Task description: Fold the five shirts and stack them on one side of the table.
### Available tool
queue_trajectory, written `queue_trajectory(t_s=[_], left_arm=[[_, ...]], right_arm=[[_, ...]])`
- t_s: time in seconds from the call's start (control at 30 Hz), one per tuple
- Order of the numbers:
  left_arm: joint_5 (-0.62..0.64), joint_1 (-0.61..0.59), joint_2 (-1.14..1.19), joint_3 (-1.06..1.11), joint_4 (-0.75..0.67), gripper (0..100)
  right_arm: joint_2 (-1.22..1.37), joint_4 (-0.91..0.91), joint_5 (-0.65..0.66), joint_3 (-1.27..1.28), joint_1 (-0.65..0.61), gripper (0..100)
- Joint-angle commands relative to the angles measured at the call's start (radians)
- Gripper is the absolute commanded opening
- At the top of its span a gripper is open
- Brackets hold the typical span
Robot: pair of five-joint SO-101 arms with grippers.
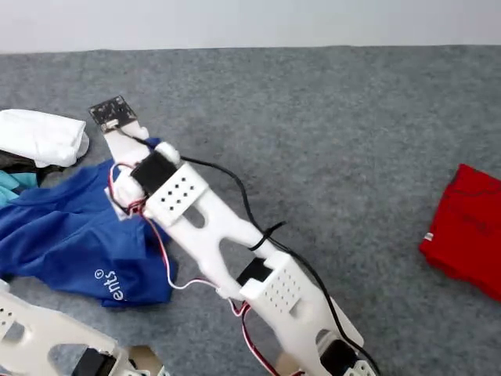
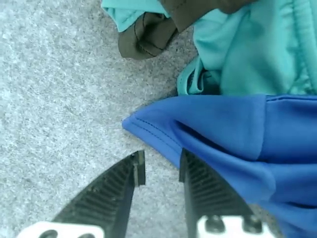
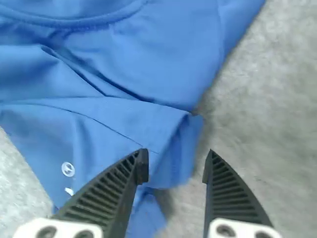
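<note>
Hovering at edges of the blue shirt [image 2: 237,129] on the tabletop [image 2: 59,99], my left fingers [image 2: 111,196] and right fingers [image 3: 114,188] are spread, released.

The white arms [image 1: 180,192] bear black ribbed fingers [image 3: 106,193]

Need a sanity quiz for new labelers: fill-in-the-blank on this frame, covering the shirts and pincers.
In the high view, the lone shirt on the right of the table is ____.
The left pincer and right pincer both hang at the edge of a spread shirt coloured ____.
Both pincers' jaws stand ____.
Past that shirt's corner, beside a dark garment, lies a crumpled shirt coloured ____.
Missing words: red; blue; open; teal.
</note>
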Motion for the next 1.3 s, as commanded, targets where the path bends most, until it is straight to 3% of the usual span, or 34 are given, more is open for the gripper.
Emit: queue_trajectory(t_s=[0.0, 0.2, 0.7, 0.9, 1.1, 1.27], left_arm=[[0.008, 0.006, -0.011, -0.002, 0.003, 13], [0.008, 0.0, -0.011, -0.002, 0.003, 13], [0.008, 0.0, -0.011, -0.002, 0.006, 10], [0.008, 0.008, -0.011, -0.002, 0.005, 9], [0.008, 0.008, -0.011, -0.002, 0.003, 9], [0.008, 0.009, -0.011, -0.002, 0.006, 9]], right_arm=[[0.001, -0.027, -0.074, -0.048, -0.044, 19.1], [0.033, -0.027, -0.132, -0.048, -0.077, 19.1], [0.134, -0.085, -0.133, -0.048, -0.073, 18.5], [0.133, -0.154, -0.127, -0.074, -0.051, 0.2], [0.134, -0.071, -0.121, -0.247, -0.01, 0.9], [0.134, 0.028, -0.032, -0.373, 0.012, 0.9]])
